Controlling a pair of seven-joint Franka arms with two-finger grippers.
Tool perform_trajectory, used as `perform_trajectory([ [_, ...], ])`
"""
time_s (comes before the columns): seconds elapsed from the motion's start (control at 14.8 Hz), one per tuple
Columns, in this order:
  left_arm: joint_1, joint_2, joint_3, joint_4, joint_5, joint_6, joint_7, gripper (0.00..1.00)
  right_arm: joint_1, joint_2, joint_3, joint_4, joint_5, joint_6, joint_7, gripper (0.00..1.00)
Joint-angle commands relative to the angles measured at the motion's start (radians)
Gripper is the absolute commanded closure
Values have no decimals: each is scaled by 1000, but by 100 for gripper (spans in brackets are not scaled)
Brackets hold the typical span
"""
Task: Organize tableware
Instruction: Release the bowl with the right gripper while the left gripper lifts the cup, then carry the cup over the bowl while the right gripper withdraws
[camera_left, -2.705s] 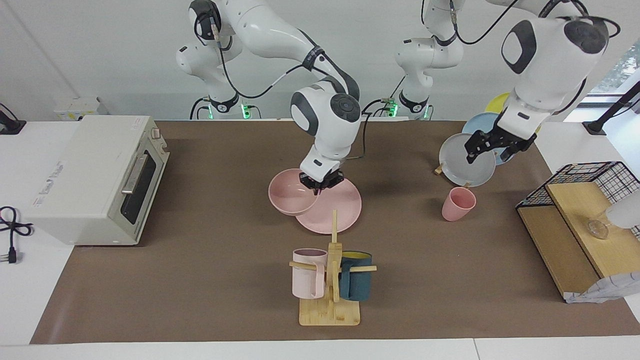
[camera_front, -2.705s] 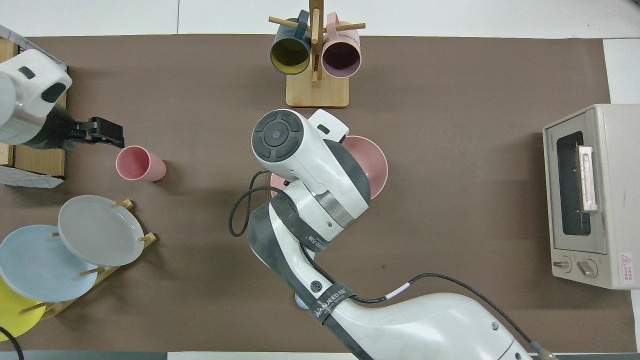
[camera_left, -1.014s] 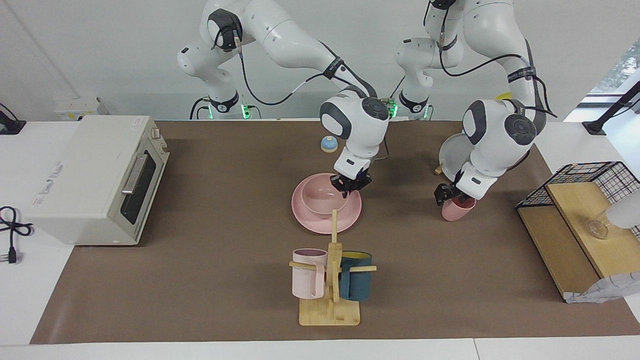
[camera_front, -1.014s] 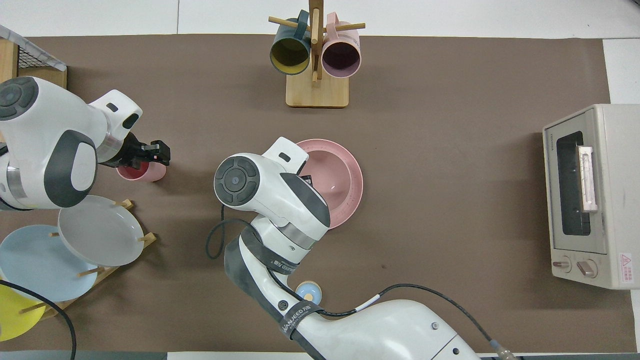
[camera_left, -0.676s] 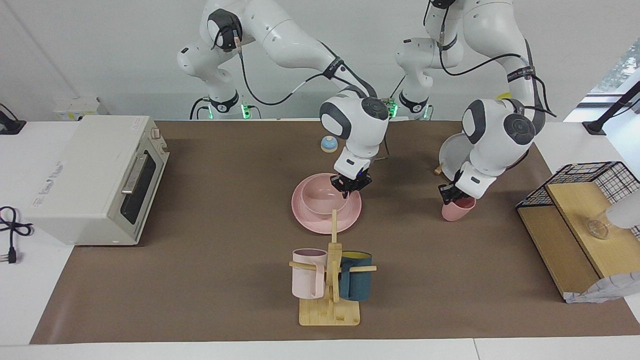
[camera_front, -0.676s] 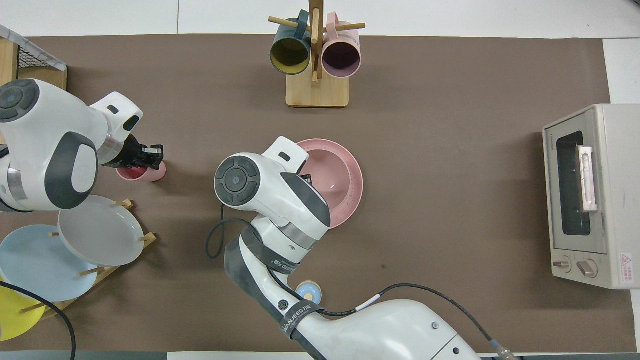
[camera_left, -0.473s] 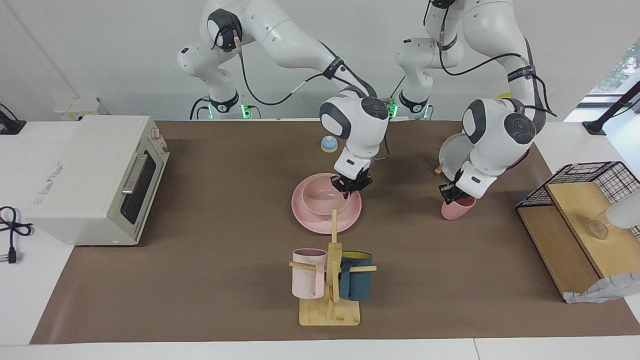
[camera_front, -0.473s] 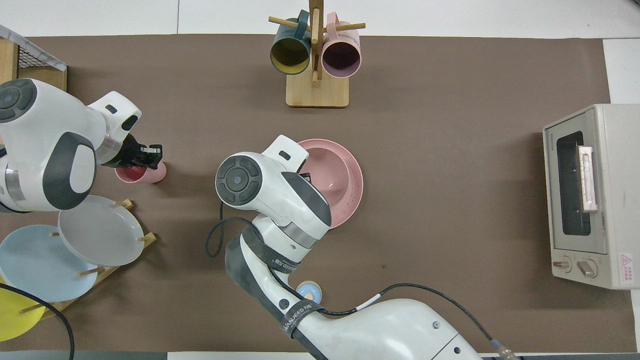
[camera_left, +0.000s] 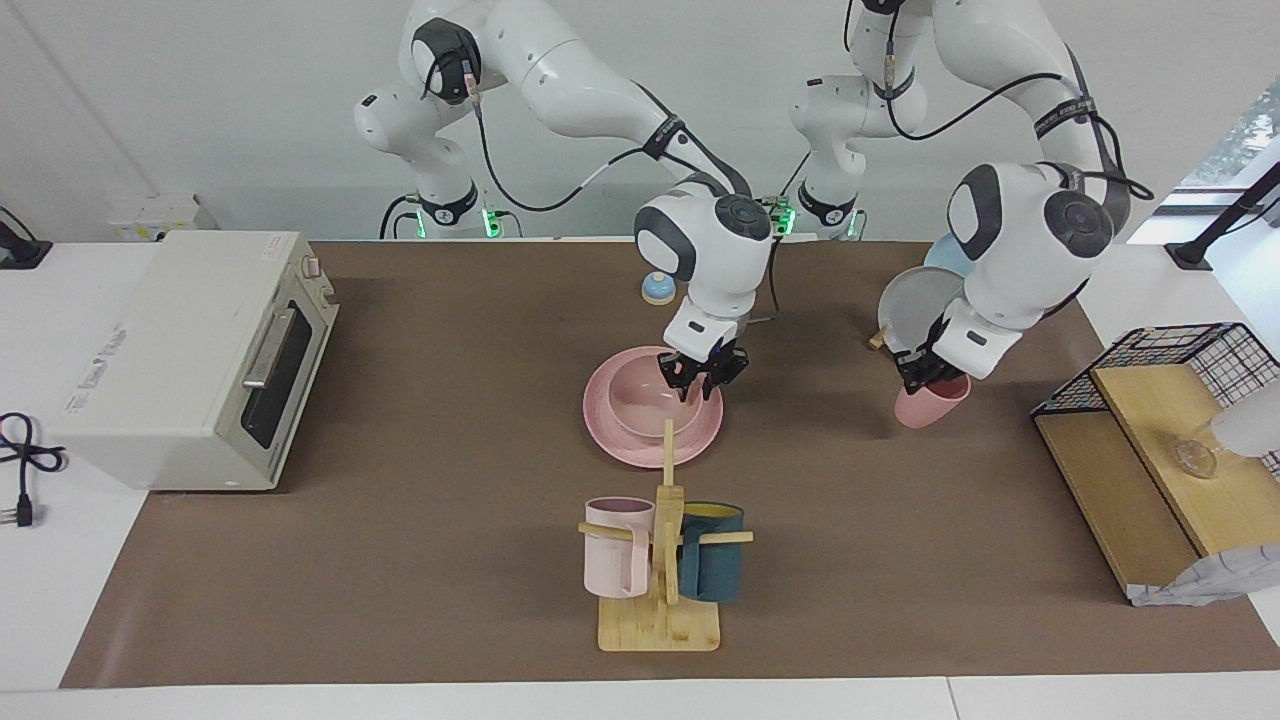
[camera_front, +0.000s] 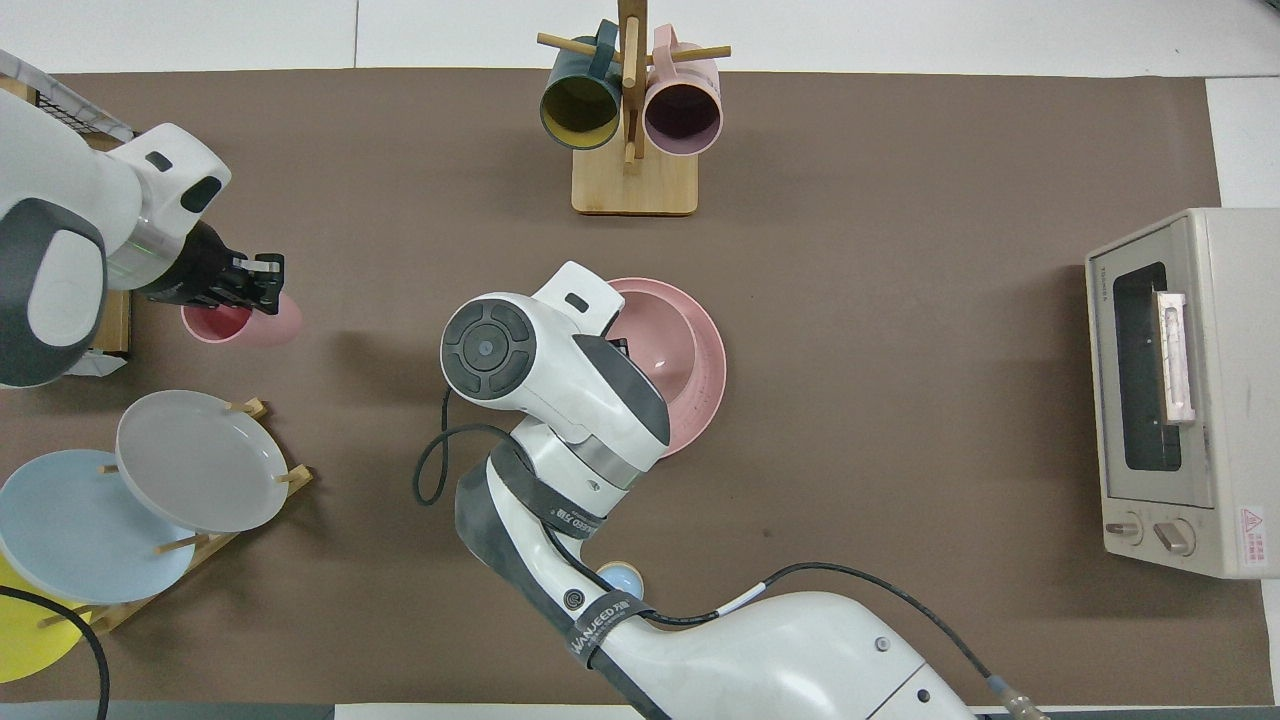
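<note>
The pink bowl (camera_left: 640, 405) sits on the pink plate (camera_left: 700, 437) at the table's middle. My right gripper (camera_left: 703, 374) is open just above the bowl's rim, on the side toward the left arm's end. The bowl (camera_front: 662, 343) and plate (camera_front: 706, 400) also show in the overhead view, partly under the right wrist. My left gripper (camera_left: 922, 376) is shut on the rim of the pink cup (camera_left: 937, 408). It holds the cup tilted a little above the table, beside the plate rack. The cup (camera_front: 222, 323) hangs under the left gripper (camera_front: 254, 290) in the overhead view.
A wooden mug rack (camera_left: 660, 600) with a pale pink mug (camera_left: 616, 548) and a teal mug (camera_left: 712, 566) stands farther from the robots than the plate. A toaster oven (camera_left: 190, 355) stands at the right arm's end. A grey plate (camera_front: 200, 460) in its rack, a wire shelf (camera_left: 1160, 400) and a small blue bell (camera_left: 657, 288) are present.
The right gripper brought the bowl onto the plate and has now opened. The left gripper came down, shut on the cup and lifted it toward the left arm's end.
</note>
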Motion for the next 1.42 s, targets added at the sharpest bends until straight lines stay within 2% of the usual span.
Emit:
perform_trajectory([
  [0.0,-10,2,5,71,-9,-93,-8,100,-23,-18,8,14,15,-11,9,58],
  [0.14,-16,-5,3,76,-9,-102,-11,100,-57,-40,10,70,15,-96,1,58],
  [0.27,-19,-5,0,89,-11,-119,-19,100,-94,-82,10,78,19,-134,-19,58],
  [0.41,-40,10,-4,170,-21,-182,-57,100,-141,-137,10,77,60,-157,-35,54],
  [0.61,-119,45,-4,244,-51,-224,-190,100,-158,-165,7,77,102,-164,-39,54],
  [0.74,-189,48,-3,251,-63,-210,-303,100,-190,-197,1,64,88,-236,-119,53],
  [0.88,-261,48,-4,251,-71,-190,-416,100,-288,-237,-1,43,88,-311,-239,42],
  [1.08,-338,64,-3,252,-98,-167,-521,100,-430,-320,-1,-12,93,-385,-376,12],
  [1.22,-402,96,-4,284,-98,-144,-617,100,-514,-367,-2,0,93,-474,-452,0],
  [1.35,-461,190,-4,391,-98,-144,-710,100,-572,-421,-8,0,85,-508,-585,0],
])
